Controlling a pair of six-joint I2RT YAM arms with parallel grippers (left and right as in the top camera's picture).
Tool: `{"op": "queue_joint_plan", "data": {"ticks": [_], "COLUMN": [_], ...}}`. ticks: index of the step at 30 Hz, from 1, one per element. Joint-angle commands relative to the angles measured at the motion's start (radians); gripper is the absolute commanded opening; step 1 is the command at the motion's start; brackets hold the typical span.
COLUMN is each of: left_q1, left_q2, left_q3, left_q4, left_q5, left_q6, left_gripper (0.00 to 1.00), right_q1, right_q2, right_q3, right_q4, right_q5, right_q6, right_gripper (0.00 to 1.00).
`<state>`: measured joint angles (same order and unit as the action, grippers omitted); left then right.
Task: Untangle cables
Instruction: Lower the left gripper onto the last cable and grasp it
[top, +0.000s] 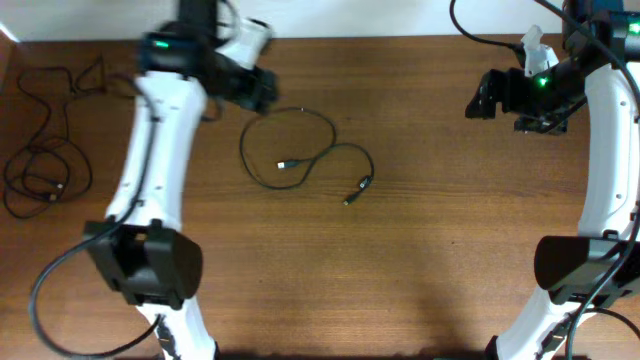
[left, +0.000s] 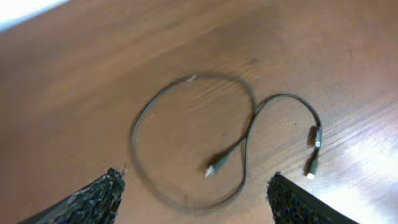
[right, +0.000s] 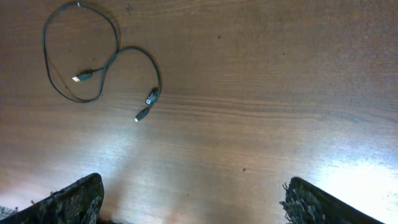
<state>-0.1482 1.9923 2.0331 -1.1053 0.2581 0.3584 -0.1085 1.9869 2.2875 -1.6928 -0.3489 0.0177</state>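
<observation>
One thin black cable lies alone in a loop at the table's middle, both plug ends free; it also shows in the left wrist view and the right wrist view. More thin black cables lie looped together at the far left edge. My left gripper hangs open and empty above the left rim of the loop; its fingers are high above the table, by the loop's back left side. My right gripper is open and empty at the back right, far from the cable; its fingers are over bare wood.
The wooden table stretches between the arms. The left arm's white link crosses between the two cable groups. Thick black arm cables run at the back right and front left.
</observation>
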Motion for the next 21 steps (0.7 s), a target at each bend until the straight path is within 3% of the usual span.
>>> {"op": "queue_joint_plan", "data": {"ticks": [1,11,21], "left_q1": [-0.085,-0.186,-0.223], "left_q2": [0.005,0.005,0.101], "left_q3": [-0.144,-0.421,-0.466], "left_q4": [0.114,0.386,0.471], "left_q5": [0.004,-0.06,-0.065], "left_q6": [0.223,0.222,0.187], "left_gripper": [0.76,0.75,0.69], "right_q1": [0.005,0.005,0.005], "right_q2": [0.01,0.01,0.01], "right_q3": [0.011,0.011,0.011], "right_q4": [-0.006,-0.006,-0.006], "right_q5": [-0.013,-0.013,-0.013], "right_q6": [-0.015,-0.015,-0.014], "right_gripper": [0.94,0.94,0.94]}}
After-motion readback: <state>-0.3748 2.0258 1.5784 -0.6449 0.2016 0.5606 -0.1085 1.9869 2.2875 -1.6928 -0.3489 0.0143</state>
